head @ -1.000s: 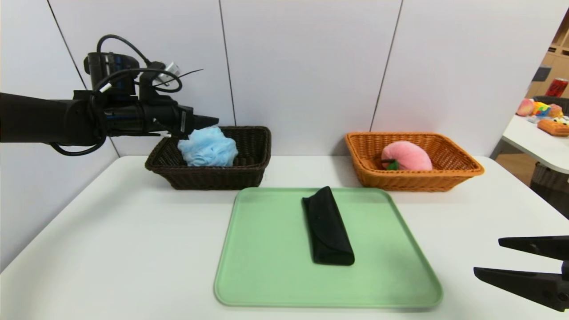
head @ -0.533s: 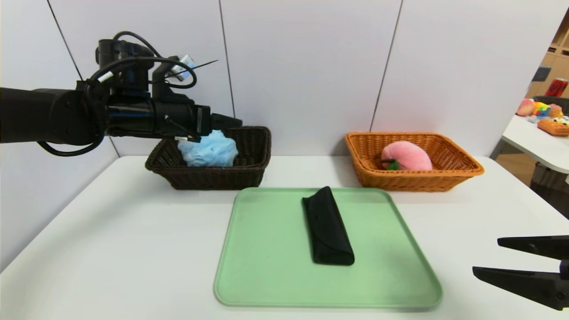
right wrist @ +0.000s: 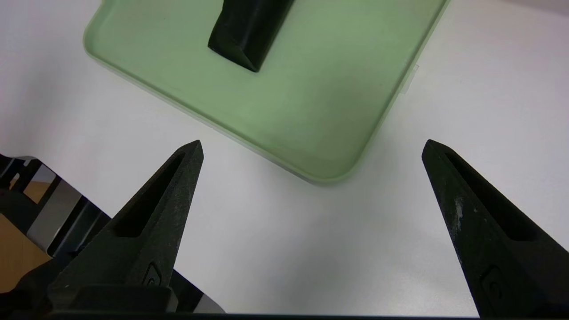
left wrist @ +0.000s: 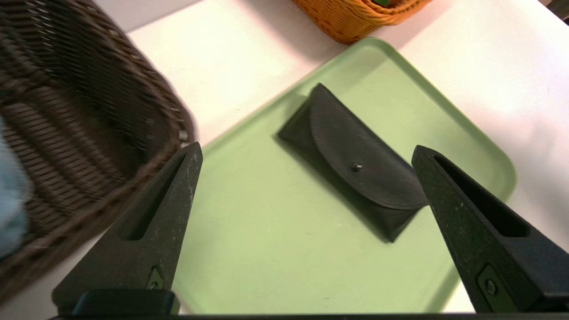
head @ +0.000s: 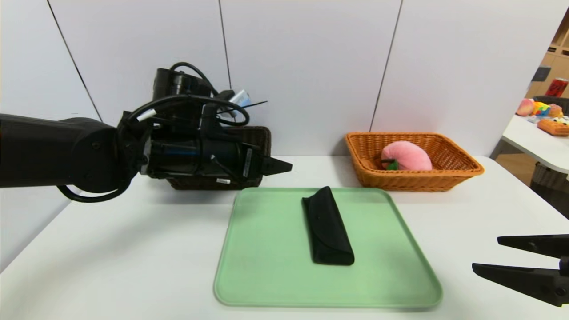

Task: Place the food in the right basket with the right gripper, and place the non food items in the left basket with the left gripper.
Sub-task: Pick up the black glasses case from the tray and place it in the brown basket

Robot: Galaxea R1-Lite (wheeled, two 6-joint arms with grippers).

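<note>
At the near right the right gripper [head: 511,257] is parked, fingers apart and empty. The black case [head: 327,226] lies on the green tray [head: 266,275], uncollected. Farther left, the left gripper [left wrist: 306,153] is held wide open and empty beside the left basket [left wrist: 80,133]. The food [head: 405,156] sits in the right basket [head: 462,171]. The flat case could be pushed rather than pinched if approached too shallowly.

pale panelled wall [head: 306,66] behind a white table [head: 111,249] — second table [head: 533,142] far right.
</note>
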